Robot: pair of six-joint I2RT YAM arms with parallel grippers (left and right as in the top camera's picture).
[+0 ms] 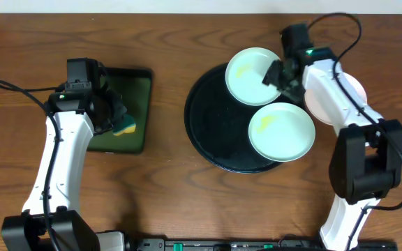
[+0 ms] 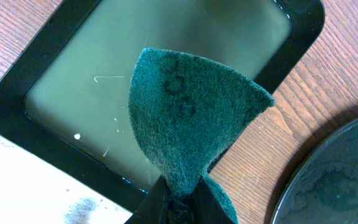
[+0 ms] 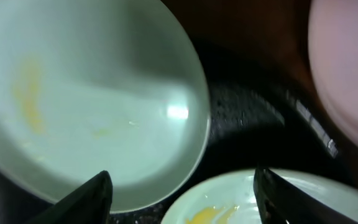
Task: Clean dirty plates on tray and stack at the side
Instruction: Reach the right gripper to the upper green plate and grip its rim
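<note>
The round black tray holds two pale mint plates with yellow smears: a far plate and a near plate. A third, paler plate lies on the table right of the tray, partly hidden by my right arm. My right gripper is open and empty over the far plate's right edge. In the right wrist view its jaws span the gap between the far plate and the near plate. My left gripper is shut on a green scouring sponge.
A small rectangular black tray with a green inside lies at the left under my left gripper; it also shows in the left wrist view. The round tray's rim shows at that view's right. The table is brown wood.
</note>
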